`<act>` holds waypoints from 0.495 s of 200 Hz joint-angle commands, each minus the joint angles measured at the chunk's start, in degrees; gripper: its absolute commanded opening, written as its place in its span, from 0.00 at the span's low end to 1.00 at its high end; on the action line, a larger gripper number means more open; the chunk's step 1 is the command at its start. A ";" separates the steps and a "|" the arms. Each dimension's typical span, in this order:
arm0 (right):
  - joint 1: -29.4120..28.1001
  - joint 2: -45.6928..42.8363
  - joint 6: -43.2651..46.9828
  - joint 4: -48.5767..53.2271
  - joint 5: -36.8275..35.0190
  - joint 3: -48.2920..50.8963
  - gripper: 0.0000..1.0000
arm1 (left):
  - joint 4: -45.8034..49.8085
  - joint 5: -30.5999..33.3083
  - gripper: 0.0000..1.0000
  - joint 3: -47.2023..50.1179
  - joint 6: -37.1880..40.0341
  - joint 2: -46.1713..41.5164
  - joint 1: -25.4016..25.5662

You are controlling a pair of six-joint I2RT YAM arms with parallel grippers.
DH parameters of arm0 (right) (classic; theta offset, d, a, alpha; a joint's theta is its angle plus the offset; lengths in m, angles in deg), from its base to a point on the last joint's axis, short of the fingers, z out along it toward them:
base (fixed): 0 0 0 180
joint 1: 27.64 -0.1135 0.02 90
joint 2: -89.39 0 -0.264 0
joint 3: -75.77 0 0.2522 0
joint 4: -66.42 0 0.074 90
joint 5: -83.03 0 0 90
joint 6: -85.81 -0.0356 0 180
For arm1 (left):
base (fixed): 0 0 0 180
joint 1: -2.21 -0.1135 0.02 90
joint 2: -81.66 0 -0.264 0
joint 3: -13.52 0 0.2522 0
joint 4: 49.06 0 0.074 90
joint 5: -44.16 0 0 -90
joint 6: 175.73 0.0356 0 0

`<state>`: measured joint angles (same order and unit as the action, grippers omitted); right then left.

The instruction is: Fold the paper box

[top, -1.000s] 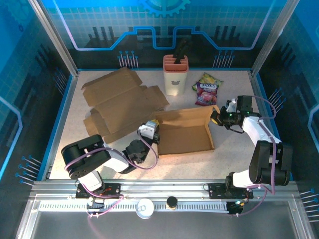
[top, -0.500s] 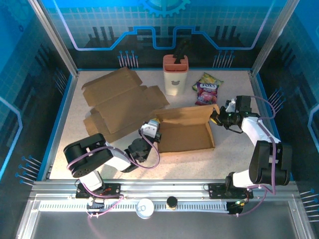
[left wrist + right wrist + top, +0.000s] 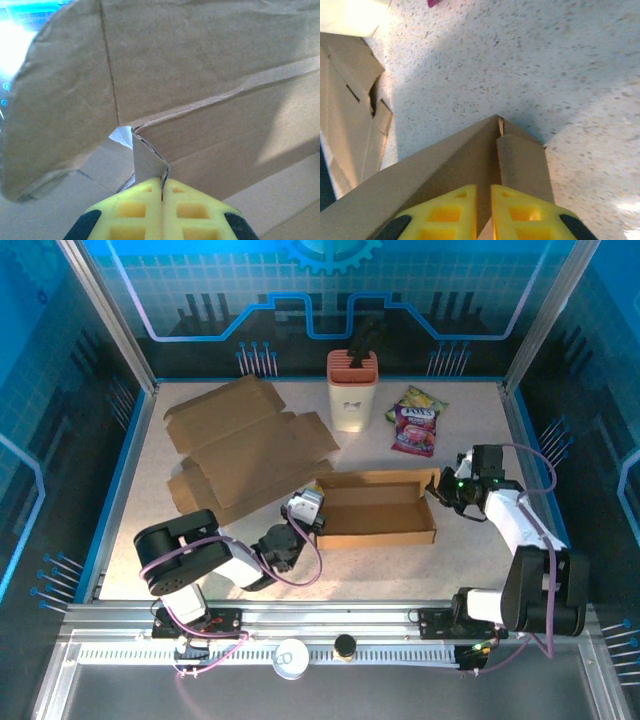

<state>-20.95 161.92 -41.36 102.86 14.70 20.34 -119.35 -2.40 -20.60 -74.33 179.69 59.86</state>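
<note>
At the left back of the table (image 3: 380, 570) flat cardboard sheets (image 3: 245, 445) lie one over the other. In front of them the left gripper (image 3: 305, 510) is at the left end of the paper box (image 3: 375, 512). In the left wrist view its yellow fingers (image 3: 140, 197) are pressed together on a thin flap of this box. The paper box lies in the middle of the table, a little toward the near side, as a low open tray. Its walls stand up and its inside shows plain brown cardboard. Behind it stands a cream holder (image 3: 352, 395) with an orange top, and a dark handle (image 3: 367, 335) comes out of it. To the right of the holder two snack bags (image 3: 417, 420) lie on the table. The right gripper (image 3: 443, 487) is at the right end of the box. Its fingers (image 3: 515, 202) stand close on both sides of a wall near the corner, but whether they press it I cannot tell.
</note>
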 commanded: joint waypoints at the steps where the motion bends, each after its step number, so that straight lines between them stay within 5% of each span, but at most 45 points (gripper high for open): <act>1: 0.73 -4.94 0.12 4.80 -2.81 2.42 0.22 | 3.70 -1.33 0.00 0.27 3.11 2.31 2.36; 56: 6.96 -16.10 -2.77 9.31 -4.95 5.03 0.38 | 3.67 1.29 0.00 -0.34 4.22 2.68 3.24; 99: 7.51 -26.08 -8.65 15.40 -10.18 3.54 0.42 | 3.67 3.11 0.00 -1.32 5.16 3.30 3.84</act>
<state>-14.45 140.30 -45.78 112.68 8.21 25.23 -120.29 -0.52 -21.84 -70.70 181.27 62.94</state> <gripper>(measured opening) 0.414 0.051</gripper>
